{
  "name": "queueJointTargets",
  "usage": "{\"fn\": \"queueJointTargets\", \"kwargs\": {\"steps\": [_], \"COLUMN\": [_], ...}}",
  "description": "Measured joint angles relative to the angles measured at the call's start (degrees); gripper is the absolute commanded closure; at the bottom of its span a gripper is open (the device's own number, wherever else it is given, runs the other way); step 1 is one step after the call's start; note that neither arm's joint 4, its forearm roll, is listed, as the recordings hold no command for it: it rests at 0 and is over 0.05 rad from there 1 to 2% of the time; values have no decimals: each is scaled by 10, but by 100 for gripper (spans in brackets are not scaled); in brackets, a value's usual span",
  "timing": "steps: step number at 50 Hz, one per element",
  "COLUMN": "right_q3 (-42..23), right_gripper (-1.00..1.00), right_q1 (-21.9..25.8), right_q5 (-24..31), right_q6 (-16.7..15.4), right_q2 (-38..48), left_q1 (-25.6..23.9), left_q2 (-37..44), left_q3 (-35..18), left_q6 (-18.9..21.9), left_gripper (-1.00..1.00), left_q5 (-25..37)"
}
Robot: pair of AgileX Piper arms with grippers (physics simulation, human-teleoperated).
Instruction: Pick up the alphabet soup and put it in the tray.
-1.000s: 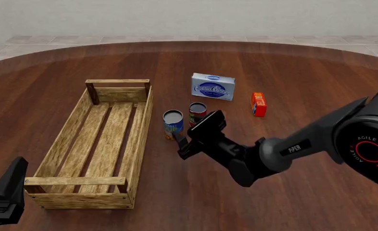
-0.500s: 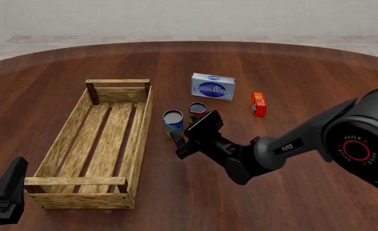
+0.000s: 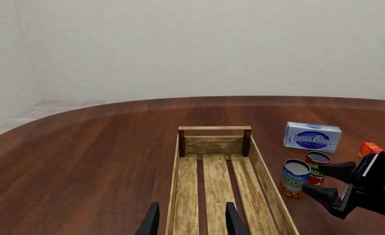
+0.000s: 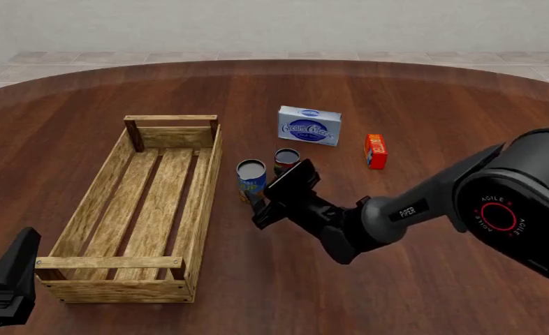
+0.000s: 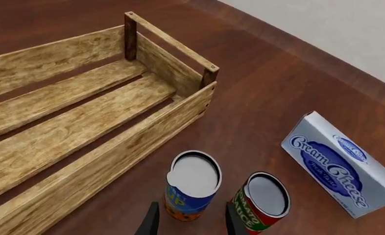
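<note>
we count one tray (image 4: 135, 209) at left, two cans: alphabet soup (image 4: 251, 176) just beside it, a red can (image 4: 286, 160); two boxes. right gripper (image 4: 258, 207) gapes near the soup; left gripper (image 3: 190, 220) spread, holding nothing.

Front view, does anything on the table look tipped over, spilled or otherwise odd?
Nothing stands out. The blue-labelled soup can and red-and-green can stand upright, the light-wood slatted tray sits flat, and the blue-and-white cream cheese box and small red box look intact.
</note>
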Motion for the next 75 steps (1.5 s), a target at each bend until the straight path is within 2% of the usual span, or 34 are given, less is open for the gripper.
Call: {"fn": "queueJointTargets", "kwargs": {"steps": [75], "right_q3": [-53], "right_gripper": [-100], "right_q1": [-3], "right_q5": [25], "right_q6": [-15], "right_q2": [43], "left_q1": [0], "left_q2": [0], "left_q3": [0], "left_q6": [0], "left_gripper": [-100], "left_q5": [0]}}
